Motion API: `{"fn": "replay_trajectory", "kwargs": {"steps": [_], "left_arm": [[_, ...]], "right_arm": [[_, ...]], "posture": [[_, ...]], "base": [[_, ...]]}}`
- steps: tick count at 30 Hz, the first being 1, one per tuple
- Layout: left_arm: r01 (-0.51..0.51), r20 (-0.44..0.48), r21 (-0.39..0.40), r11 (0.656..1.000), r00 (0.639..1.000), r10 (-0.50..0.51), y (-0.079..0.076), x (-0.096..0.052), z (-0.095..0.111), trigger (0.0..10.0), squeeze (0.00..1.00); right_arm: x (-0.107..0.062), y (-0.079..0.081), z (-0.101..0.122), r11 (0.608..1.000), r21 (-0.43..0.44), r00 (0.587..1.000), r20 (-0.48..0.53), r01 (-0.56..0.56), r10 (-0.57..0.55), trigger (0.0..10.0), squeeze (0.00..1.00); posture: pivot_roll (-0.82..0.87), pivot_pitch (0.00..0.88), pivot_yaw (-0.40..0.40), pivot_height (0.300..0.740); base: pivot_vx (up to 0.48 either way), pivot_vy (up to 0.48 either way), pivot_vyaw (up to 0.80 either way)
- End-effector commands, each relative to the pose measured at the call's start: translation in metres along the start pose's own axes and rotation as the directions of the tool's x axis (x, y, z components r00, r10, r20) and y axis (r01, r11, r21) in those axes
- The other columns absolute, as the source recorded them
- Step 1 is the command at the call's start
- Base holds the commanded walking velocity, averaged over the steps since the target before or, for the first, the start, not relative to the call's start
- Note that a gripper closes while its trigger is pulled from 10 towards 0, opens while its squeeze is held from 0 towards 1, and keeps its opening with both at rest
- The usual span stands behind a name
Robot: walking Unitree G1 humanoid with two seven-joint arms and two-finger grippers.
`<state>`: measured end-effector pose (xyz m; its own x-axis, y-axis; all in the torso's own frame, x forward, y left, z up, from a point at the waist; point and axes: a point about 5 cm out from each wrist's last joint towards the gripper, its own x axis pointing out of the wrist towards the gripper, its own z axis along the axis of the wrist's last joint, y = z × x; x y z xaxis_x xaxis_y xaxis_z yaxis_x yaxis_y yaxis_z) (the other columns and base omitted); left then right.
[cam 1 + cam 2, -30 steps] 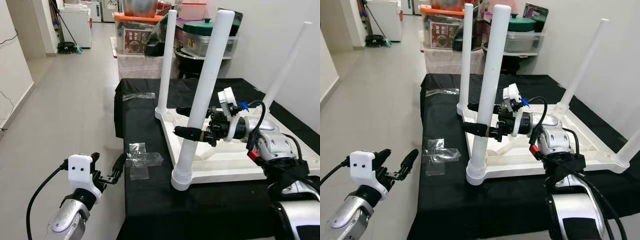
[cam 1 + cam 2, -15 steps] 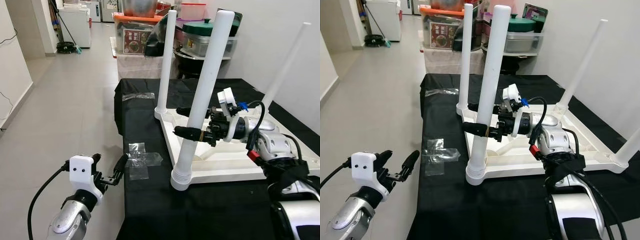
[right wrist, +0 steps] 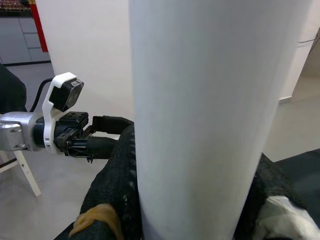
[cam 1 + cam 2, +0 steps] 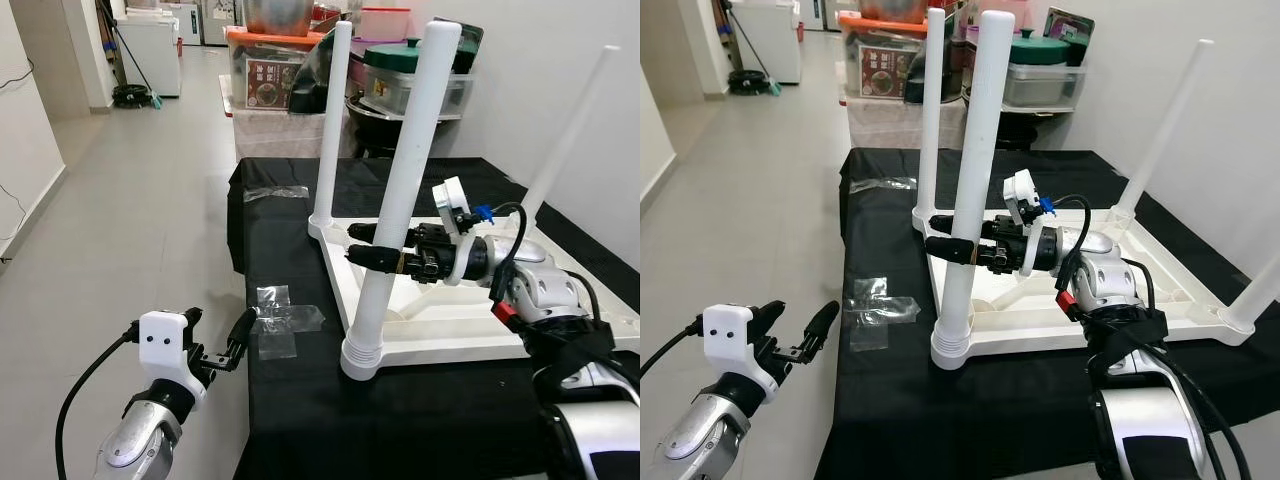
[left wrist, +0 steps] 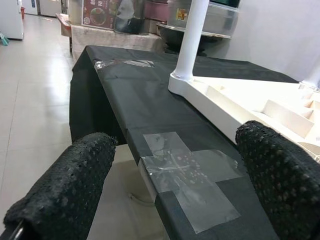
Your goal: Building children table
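Note:
An upturned white children's table top point(image 4: 470, 322) lies on a black-covered table point(image 4: 300, 400), with white legs standing up from its corners. The near leg point(image 4: 398, 200) stands in its corner socket, leaning slightly. My right gripper point(image 4: 354, 243) is shut on this leg at mid height, one finger on each side. The right wrist view has the leg point(image 3: 200, 115) pressed between both fingers point(image 3: 112, 185). My left gripper point(image 4: 218, 325) hangs open beside the table's left edge, over the floor. Between its fingers point(image 5: 60, 195), clear tape strips point(image 5: 187, 170) lie on the cloth.
Other legs stand at the far left corner point(image 4: 333, 120) and the right point(image 4: 575, 130). Clear plastic pieces point(image 4: 277, 192) lie on the cloth. Storage boxes and pots point(image 4: 290, 70) stand behind the table. Open tiled floor point(image 4: 120, 220) stretches to the left.
The near leg now stands straighter, its top shifted left. My right gripper has stayed in about the same place. The left gripper has barely moved.

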<state>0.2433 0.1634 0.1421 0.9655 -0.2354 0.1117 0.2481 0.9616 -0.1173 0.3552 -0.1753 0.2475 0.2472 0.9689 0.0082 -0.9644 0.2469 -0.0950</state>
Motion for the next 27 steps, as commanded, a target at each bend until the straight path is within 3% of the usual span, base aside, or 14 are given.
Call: {"fn": "replay_trajectory", "kwargs": {"steps": [1, 13, 21, 27], "left_arm": [[0.0, -0.019, 0.003, 1.0, 1.0, 0.001, 0.0, -0.001, -0.006, 10.0, 0.0], [0.003, -0.025, -0.001, 1.0, 1.0, -0.003, -0.001, -0.001, -0.007, 10.0, 0.0], [0.003, -0.027, -0.005, 1.0, 1.0, -0.003, -0.001, -0.001, -0.009, 10.0, 0.0], [0.004, -0.029, -0.008, 1.0, 1.0, -0.004, -0.001, 0.0, -0.01, 10.0, 0.0]], "right_arm": [[-0.001, 0.001, 0.0, 1.0, -0.003, 1.0, 0.007, 0.014, -0.013, 0.0, 0.0], [-0.005, 0.003, -0.008, 0.999, 0.013, 0.998, -0.023, 0.052, -0.052, 0.0, 0.0], [0.005, 0.0, -0.025, 0.97, 0.016, 0.963, -0.129, 0.241, -0.237, 0.0, 0.0], [0.008, 0.006, -0.043, 0.918, 0.025, 0.9, -0.212, 0.395, -0.381, 0.0, 0.0]], "posture": [[0.11, 0.0, -0.087, 0.74], [0.1, 0.0, -0.085, 0.74], [0.09, 0.0, -0.085, 0.74], [0.08, 0.0, -0.081, 0.74]], "base": [[0.0, 0.0, 0.0], [0.0, 0.0, 0.0], [0.0, 0.0, 0.0], [0.0, 0.0, 0.0]]}}
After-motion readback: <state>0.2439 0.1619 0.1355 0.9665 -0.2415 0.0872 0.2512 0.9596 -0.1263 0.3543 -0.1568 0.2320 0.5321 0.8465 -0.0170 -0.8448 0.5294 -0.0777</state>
